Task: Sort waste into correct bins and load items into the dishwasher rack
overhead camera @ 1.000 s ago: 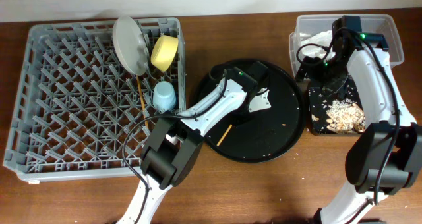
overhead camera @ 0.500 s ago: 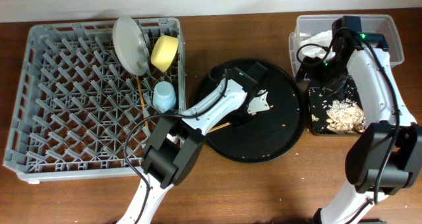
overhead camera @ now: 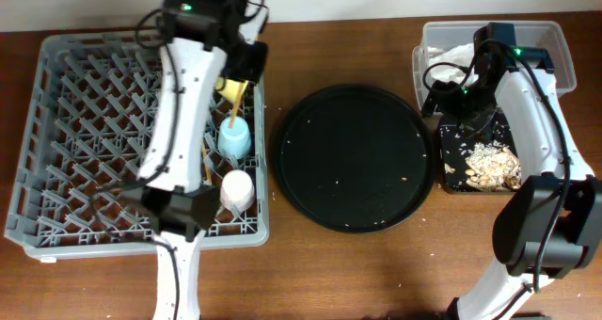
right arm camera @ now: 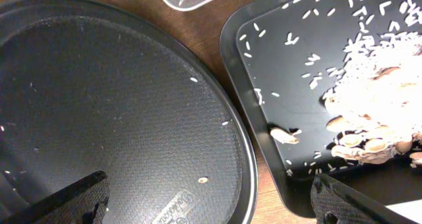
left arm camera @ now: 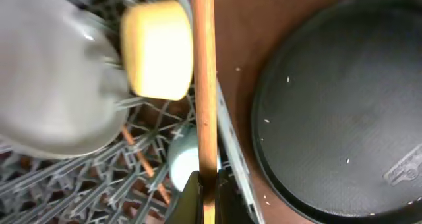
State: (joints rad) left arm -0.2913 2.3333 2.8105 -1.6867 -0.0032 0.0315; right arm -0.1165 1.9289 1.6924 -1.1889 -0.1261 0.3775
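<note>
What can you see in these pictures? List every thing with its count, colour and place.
dishwasher rack: one, grey, left of table
plate: one, white, in rack beside bowl
yellow bowl: one, in rack
light-blue cup: one, rack's right side
pink cup: one, pale, rack's near right corner
loose chopstick: one, wooden, lying in rack
held chopstick: one, wooden, over rack
round tray: one, black, centre
clear tub: one, far right
napkins: white, in tub
shallow tray: one, black, right
food scraps: beige, in shallow tray
table: brown
left arm: jaws shut on chopstick
right arm: jaws open, over bins
</note>
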